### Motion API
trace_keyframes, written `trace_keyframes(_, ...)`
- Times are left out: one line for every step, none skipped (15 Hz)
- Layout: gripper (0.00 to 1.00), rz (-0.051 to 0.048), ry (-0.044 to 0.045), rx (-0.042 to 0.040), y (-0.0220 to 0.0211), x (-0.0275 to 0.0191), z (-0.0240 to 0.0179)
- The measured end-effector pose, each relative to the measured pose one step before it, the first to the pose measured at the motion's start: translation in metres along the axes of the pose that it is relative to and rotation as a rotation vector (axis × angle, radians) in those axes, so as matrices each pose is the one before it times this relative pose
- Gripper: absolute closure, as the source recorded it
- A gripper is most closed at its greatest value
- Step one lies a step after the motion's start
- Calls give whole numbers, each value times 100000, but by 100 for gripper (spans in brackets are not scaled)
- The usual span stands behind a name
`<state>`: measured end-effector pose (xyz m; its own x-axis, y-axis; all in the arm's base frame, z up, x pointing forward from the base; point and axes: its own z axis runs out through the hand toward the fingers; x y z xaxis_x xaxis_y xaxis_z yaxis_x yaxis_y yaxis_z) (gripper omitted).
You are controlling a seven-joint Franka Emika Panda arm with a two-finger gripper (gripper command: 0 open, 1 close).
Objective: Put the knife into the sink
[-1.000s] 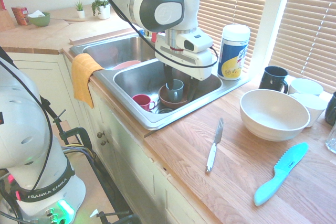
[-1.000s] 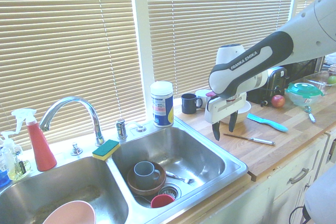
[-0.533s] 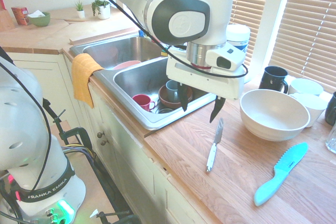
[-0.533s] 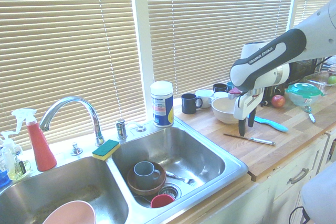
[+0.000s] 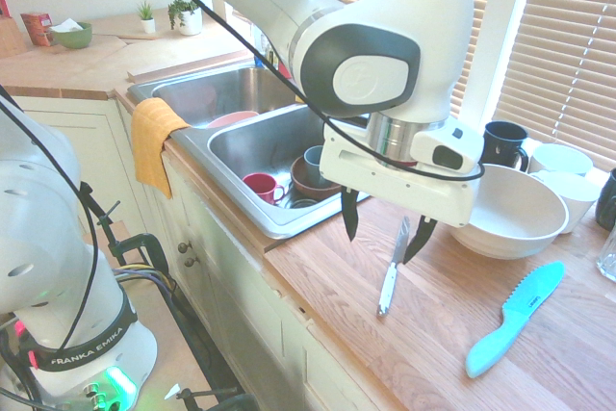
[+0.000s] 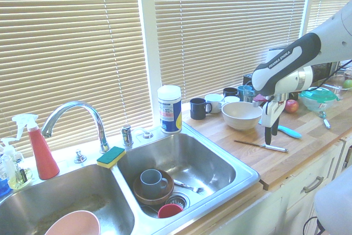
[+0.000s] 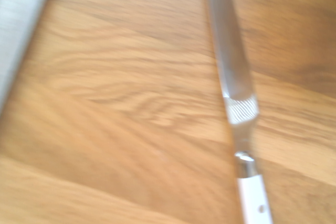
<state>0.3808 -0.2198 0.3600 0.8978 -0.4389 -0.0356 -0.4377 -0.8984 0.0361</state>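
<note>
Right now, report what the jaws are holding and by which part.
Nothing is held. The gripper hangs open above the knife, which lies flat on the wooden counter, untouched, beside the sink.

White-handled knife (image 5: 390, 271) flat on counter, seemingly apart from sink (image 5: 252, 141)

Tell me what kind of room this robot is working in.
A home kitchen, most likely: a steel double sink with a chrome faucet, dirty dishes in the basin, and a knife on a wooden counter.
</note>
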Motion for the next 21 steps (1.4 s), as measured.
trace_keyframes(0,317,-646,-305,477,418,717)
trace_keyframes(0,-195,-693,-288,395,329,718)
trace_keyframes(0,-377,-911,-283,215,221,534)
trace_keyframes(0,-317,-636,-234,71,132,490)
trace_keyframes(0,-273,-235,-232,38,96,361)
trace_keyframes(0,-315,-363,-358,-8,24,252)
trace_keyframes(0,-309,-281,-405,24,-34,148)
trace_keyframes(0,-225,-141,-358,60,-44,81)
trace_keyframes(0,-110,-86,-253,62,-21,36)
trace_keyframes(0,150,-265,-92,113,-46,113)
trace_keyframes(100,33,-545,-111,75,-117,237)
trace_keyframes(100,-157,-675,-98,-12,-207,321)
trace_keyframes(100,-217,-451,-93,-52,-172,288)
trace_keyframes(100,-113,-51,16,-49,-127,220)
trace_keyframes(100,-76,473,-25,-24,-9,63)
trace_keyframes(100,-7,133,-1,-4,8,-1)
trace_keyframes(100,-28,171,-5,-13,17,-11)
trace_keyframes(100,-69,135,-5,-33,11,-1)
trace_keyframes(100,-40,67,1,-20,-4,15)
trace_keyframes(100,-91,11,-10,-40,-3,9)
trace_keyframes(100,-86,15,-7,-42,-5,13)
